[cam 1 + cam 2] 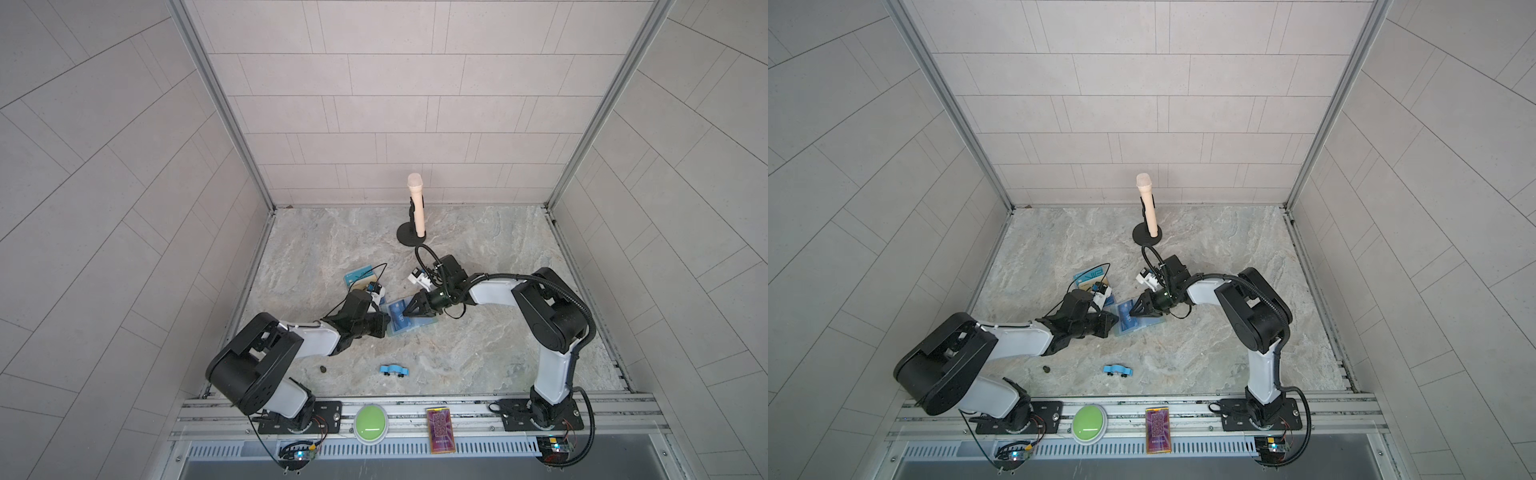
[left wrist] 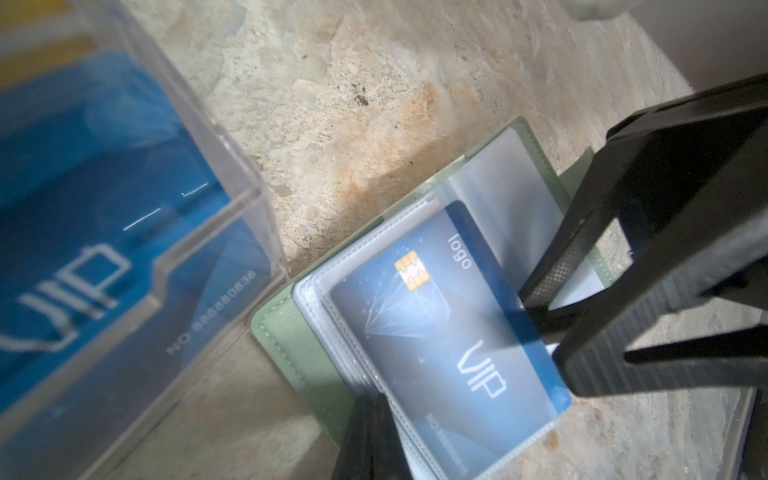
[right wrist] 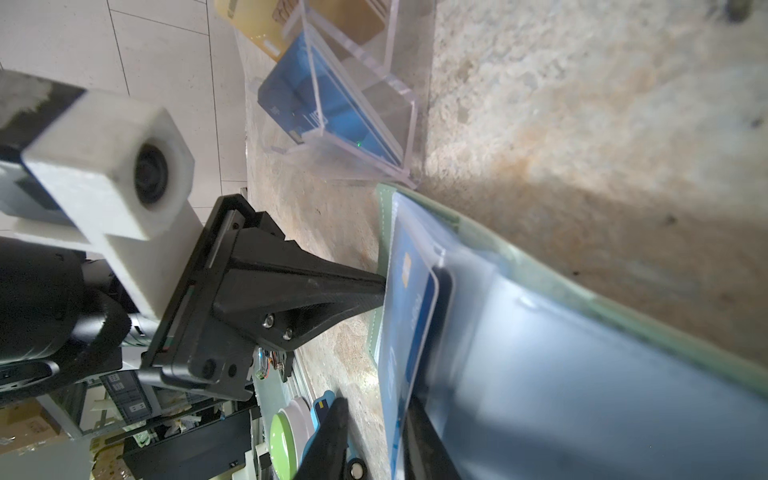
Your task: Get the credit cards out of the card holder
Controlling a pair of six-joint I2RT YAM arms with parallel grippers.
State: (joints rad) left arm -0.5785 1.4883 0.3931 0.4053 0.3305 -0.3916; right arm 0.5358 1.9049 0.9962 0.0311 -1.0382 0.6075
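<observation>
The mint-green card holder lies open on the marble floor, its clear sleeve pages showing. A blue credit card with a chip and "VIP" print sits in the top sleeve, one long edge sticking out. My left gripper is shut, its tip pressed on the holder's outer page edge. My right gripper is open a little, its fingers either side of the card's exposed edge, not clamped.
A clear acrylic stand holding a teal VIP card and gold cards stands just beyond the holder. A microphone on a black base stands at the back. A blue toy car lies nearer the front rail.
</observation>
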